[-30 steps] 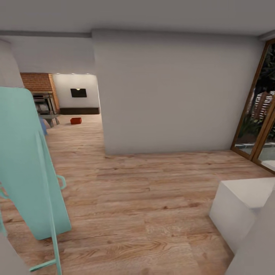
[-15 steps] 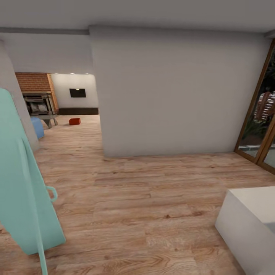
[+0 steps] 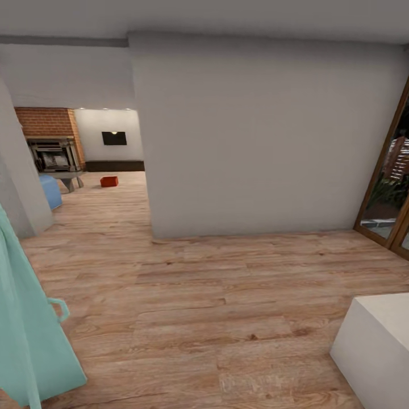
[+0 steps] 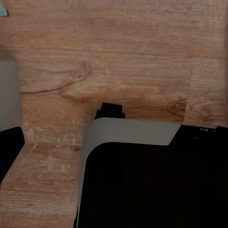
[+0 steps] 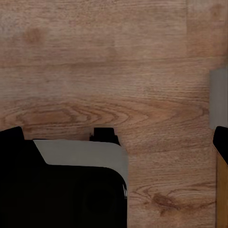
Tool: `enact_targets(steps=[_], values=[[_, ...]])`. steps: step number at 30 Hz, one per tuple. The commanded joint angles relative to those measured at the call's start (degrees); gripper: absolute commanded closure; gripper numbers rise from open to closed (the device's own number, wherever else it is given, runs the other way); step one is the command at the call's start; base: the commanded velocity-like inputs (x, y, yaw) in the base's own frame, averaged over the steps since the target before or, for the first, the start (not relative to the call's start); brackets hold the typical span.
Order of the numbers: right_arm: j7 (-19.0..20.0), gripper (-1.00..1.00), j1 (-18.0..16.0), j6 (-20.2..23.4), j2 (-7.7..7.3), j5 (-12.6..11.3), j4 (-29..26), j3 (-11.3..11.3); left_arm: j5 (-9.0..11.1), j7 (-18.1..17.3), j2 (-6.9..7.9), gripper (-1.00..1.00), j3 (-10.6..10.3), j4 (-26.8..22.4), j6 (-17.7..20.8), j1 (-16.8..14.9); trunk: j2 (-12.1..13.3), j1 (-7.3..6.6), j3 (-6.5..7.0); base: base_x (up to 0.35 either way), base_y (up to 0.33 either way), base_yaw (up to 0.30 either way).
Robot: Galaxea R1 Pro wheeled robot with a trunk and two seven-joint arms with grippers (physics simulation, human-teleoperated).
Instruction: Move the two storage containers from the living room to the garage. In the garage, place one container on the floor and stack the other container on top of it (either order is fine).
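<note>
**Heading for the living room — one container in sight**

Over the last second your view has slid: the teal chair (image 3: 28, 335) has drifted toward the left edge and the white block (image 3: 378, 346) toward the lower right corner, while the white wall (image 3: 255, 136) ahead looms larger. That is the camera moving with the base, not the furniture. It means you are rolling forward.

Through that opening you can see one storage container (image 3: 109, 181), small and red-orange, sitting on the wood-plank floor (image 3: 216, 295) of the living room, near the low grey table (image 3: 67, 180) and brick fireplace (image 3: 51, 142). It is still well apart from you, and nothing has been picked up — the task looks barely begun.

Both wrist views look down on planks past dark robot housing; whether either claw is apart or together, I cannot tell.
</note>
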Motion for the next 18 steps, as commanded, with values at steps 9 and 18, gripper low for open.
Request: enact_targets(steps=[9, 18], values=[[-0.1, -1.00, -0.1, -0.3, 0.05, -0.5, 0.2, 0.5, 0.5, 0.1, 0.00, -1.00, -0.1, 0.0, 0.1, 0.0, 0.0, 0.03, -0.06, 0.322, 0.000, 0.000], [-0.1, -1.00, -0.1, -0.4, 0.05, -0.5, 0.2, 0.5, 0.5, 0.1, 0.00, -1.00, -0.1, 0.0, 0.1, 0.0, 0.0, 0.03, -0.06, 0.322, 0.000, 0.000]])
